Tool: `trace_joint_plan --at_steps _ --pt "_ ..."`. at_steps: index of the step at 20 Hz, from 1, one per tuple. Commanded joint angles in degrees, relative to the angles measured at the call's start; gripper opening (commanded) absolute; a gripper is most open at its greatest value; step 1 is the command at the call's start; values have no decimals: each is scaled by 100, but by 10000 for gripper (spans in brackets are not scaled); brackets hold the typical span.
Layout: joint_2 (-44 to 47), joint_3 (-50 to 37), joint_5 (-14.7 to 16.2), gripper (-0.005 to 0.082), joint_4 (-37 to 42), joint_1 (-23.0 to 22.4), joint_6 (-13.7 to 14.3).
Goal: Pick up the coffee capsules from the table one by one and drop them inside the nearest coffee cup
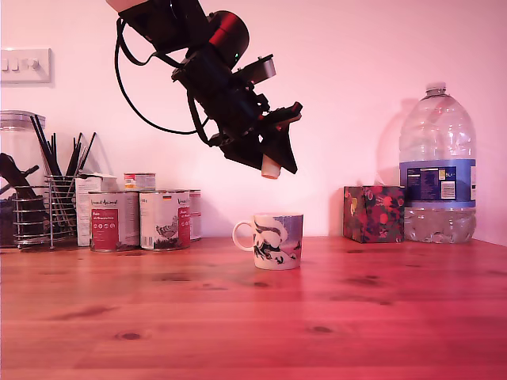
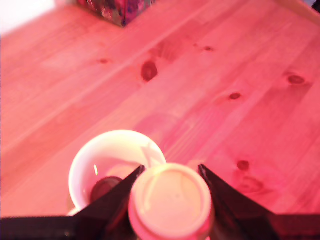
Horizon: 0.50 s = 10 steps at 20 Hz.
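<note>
- Coffee capsule, cream-white, was pinched between the two black fingers of the gripper, closed tight on it
- It hung in the air above the coffee cup, well clear of the rim
- Cup stood upright on the table, handle towards the exterior view's left

"5L" on water bottle label

Cream-white capsule held in black gripper; white mug patterned with dark swirls; reddish-brown knotted table; floral red-green box.
</note>
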Motion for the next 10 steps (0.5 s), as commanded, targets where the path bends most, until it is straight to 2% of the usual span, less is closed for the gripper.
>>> trace_joint_plan --at_steps 1,10 --pt "-13 -4 4 235 35 -13 -15" --pt "-13 35 -2 233 -205 44 -11"
